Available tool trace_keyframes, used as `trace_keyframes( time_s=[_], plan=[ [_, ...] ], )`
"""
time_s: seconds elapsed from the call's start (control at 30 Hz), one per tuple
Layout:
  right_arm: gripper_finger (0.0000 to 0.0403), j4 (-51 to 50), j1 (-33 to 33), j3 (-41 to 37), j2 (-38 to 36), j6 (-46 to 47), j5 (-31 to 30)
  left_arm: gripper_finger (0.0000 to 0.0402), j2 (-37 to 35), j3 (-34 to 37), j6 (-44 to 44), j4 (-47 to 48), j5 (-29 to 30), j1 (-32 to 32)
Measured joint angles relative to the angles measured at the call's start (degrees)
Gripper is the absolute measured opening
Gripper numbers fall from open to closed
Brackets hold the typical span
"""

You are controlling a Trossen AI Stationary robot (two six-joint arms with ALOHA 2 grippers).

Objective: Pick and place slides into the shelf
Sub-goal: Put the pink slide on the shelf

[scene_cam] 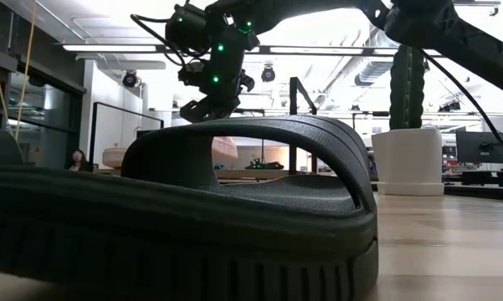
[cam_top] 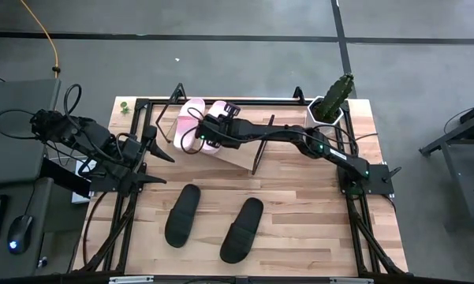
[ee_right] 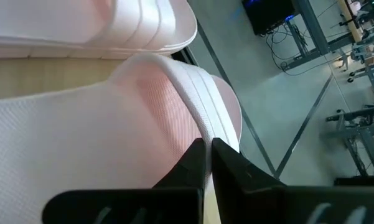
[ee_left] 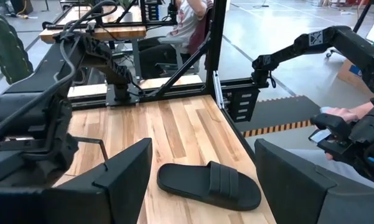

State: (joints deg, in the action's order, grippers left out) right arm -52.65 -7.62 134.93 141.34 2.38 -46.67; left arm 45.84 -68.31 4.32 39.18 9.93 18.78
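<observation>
Two pale pink slides lie side by side on the shelf's slanted board at the table's far left-middle. My right gripper, shut, reaches across the table and grips one of them; in its wrist view its fingertips stand at the strap of the nearer pink slide. Two black slides rest sole-down on the tabletop near the front. My left gripper waits open at the table's left edge, with one black slide ahead of it. My right gripper's shut fingertips meet the edge of the pink slide's strap, slanting down from the table's right side. The strap's edge shows between the fingers, and they grip it. The slide lies on the shelf board.
A cactus in a white pot stands at the far right corner. The shelf's black wire frame rises around the board. A person's hand shows beyond the table's edge. Bare tabletop lies right of the black slides.
</observation>
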Motion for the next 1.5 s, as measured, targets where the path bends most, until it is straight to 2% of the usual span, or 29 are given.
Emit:
trace_keyframes(
  time_s=[0.53,0.77,1.0,1.5],
  plan=[
    [0.0,8.22,-0.74,-0.07,0.42,-4.39,2.23,0.0264,0.0,0.0,-2.58,-0.02,0.02,0.01],
    [0.0,8.76,-0.97,-0.1,1.88,-3.99,2.53,0.0264,0.0,0.0,-2.56,-0.02,0.02,0.01],
    [0.0,4.39,-0.99,-0.14,2.69,-1.17,1.66,0.0264,0.0,0.0,-2.54,-0.02,0.02,0.0],
    [0.0,11.72,-1.14,-0.14,2.69,-4.41,7.93,0.0264,0.0,0.0,-2.52,-0.08,0.0,0.01]
  ],
)
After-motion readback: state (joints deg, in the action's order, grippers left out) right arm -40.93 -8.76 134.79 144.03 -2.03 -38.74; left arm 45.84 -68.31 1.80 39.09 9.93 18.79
